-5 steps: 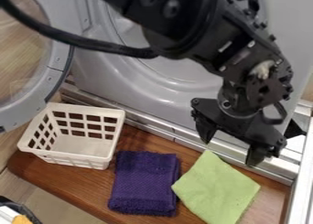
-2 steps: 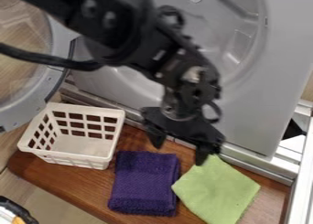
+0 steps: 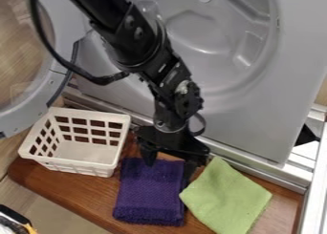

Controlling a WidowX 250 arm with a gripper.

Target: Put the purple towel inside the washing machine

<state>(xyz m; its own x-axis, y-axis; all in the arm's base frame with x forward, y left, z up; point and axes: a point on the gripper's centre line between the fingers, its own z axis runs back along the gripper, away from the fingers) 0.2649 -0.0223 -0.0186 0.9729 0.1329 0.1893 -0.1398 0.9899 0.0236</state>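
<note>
The arm has travelled from the right side toward the left and downward; one second earlier the gripper (image 3: 170, 168) was hanging near the metal rail, above and to the right of the green cloth (image 3: 226, 197), and now it is over the upper end of the purple towel (image 3: 150, 195). Its two fingers are spread apart and nothing is held between them; one finger is in front of the towel's upper part, the other is near its right edge, beside the green cloth; whether either one touches the fabric, it cannot be told.

The purple towel has not moved; it lies folded on the wooden board (image 3: 60, 185), between the white basket (image 3: 89, 169) and the green cloth, outside the washing machine (image 3: 256, 128); the basket and the green cloth also stay in their places.

For the task, this change seems to mean that the approach is almost finished and the grasp is the next step; the carrying into the machine, whose door (image 3: 62, 58) stands open at the left, remains to be done. Probably the gripper must go a little lower and then close on the thick folds; the green cloth is so near that the right-hand finger could catch it by mistake.
</note>
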